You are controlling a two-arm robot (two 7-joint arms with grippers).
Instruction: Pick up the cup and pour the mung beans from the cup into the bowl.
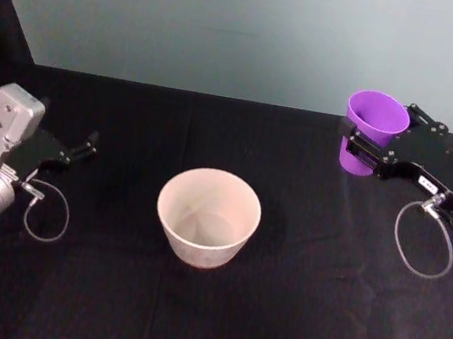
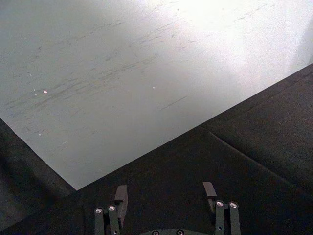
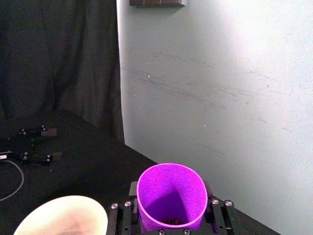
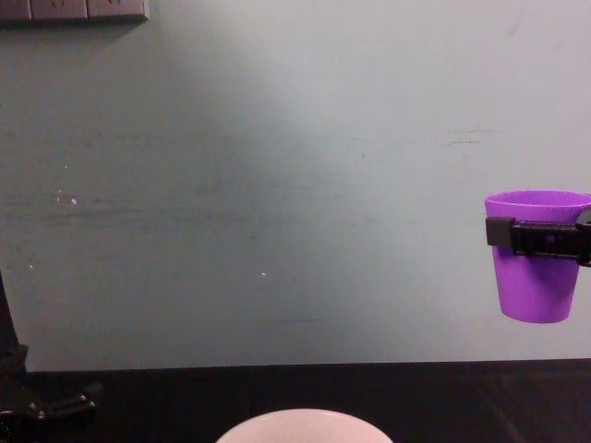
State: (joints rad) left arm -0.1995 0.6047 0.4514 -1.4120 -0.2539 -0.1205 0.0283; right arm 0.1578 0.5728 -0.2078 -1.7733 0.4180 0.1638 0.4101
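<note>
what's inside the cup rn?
A few small dark beans lie at the bottom of the cup, held upright in the right pincer. The cup's near wall covers the rest of the bottom, so the amount is unclear.

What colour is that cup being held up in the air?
The cup is plain bright purple, clearest in the chest view.

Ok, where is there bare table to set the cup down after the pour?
Bare table lies between the bowl and the left gripper, in front of the bowl, and between the bowl and the right gripper, which holds the cup raised. No spot is crowded.
</note>
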